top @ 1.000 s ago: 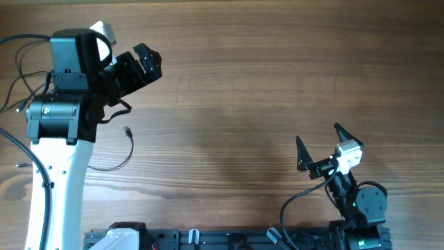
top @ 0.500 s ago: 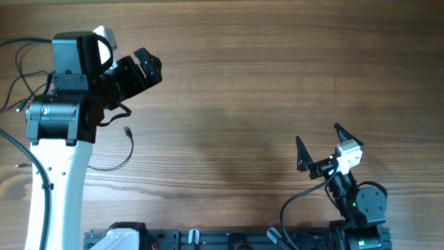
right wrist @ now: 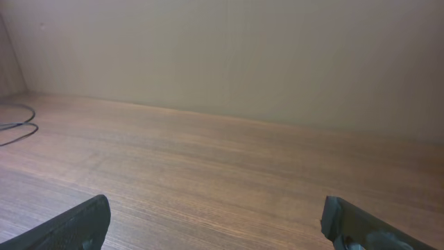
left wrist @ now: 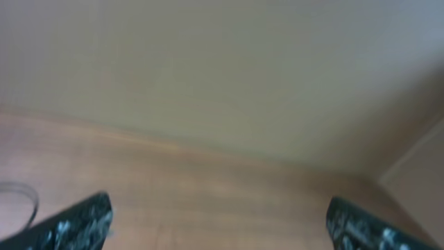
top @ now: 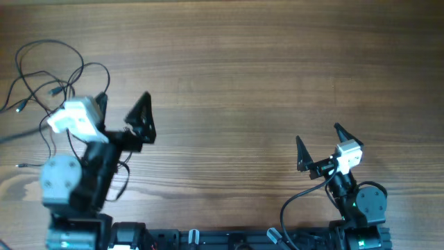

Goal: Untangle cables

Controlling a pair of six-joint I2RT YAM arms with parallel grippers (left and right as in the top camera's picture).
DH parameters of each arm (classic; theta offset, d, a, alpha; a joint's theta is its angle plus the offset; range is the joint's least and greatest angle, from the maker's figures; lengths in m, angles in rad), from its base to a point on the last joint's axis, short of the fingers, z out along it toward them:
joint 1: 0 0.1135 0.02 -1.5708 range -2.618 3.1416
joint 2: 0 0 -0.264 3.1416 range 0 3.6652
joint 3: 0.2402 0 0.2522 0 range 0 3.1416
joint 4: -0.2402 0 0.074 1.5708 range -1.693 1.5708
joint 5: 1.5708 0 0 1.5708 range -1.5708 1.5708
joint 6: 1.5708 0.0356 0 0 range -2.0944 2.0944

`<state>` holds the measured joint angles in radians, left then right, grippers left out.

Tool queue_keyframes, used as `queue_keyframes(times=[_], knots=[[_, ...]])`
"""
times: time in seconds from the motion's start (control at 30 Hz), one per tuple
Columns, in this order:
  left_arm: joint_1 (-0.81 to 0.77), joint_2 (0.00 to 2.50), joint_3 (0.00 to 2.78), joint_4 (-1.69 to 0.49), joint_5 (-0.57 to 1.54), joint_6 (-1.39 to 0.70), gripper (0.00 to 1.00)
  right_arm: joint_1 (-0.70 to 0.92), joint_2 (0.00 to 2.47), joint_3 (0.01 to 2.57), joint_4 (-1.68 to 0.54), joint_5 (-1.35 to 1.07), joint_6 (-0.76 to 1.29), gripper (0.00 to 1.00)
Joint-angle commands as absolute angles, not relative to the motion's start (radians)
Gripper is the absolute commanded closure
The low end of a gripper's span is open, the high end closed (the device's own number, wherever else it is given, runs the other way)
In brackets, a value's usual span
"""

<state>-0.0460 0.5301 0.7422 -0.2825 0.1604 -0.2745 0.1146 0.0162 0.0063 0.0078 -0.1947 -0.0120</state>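
Overhead, the cables (top: 48, 76) lie in loose loops at the desk's (top: 243, 76) far left, just beyond the left end effector (top: 123, 111), its fingers spread wide, holding nothing. The right end effector (top: 320, 142), well apart, likewise gapes wide.

We see that the left arm (top: 69, 180) has pulled back from its reach over the far left and is still moving back toward the near left. The left gripper (top: 123, 103) has come nearer with it, jaws standing wide apart. Where the arm was, the cables (top: 50, 89) now lie uncovered in loose loops at the far left. The short plug-ended stretch seen before beside the arm now seems hidden beneath it, though we cannot be sure.
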Motion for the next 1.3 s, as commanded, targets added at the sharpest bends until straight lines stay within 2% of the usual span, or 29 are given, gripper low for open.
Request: queue_keyframes(times=[0.0, 0.17, 0.5, 0.63, 1.27], knots=[[-0.047, 0.376, 0.489, -0.136, 0.144, -0.238, 0.0, 0.112, 0.005, 0.006, 0.013, -0.181, 0.001, 0.0], [-0.049, 0.184, 0.205, 0.038, 0.136, -0.238, 0.0, 0.112, 0.005, 0.006, 0.013, -0.18, 0.001, 0.0], [-0.081, 0.021, 0.008, 0.036, 0.049, -0.238, 0.0, 0.112, 0.005, 0.006, 0.013, -0.18, 0.001, 0.0], [-0.081, 0.003, 0.006, -0.077, 0.028, -0.239, 0.0, 0.112, 0.005, 0.006, 0.013, -0.18, 0.001, 0.0], [-0.081, 0.003, 0.006, -0.076, 0.028, -0.239, 0.0, 0.112, 0.005, 0.006, 0.013, -0.181, 0.001, 0.0]])
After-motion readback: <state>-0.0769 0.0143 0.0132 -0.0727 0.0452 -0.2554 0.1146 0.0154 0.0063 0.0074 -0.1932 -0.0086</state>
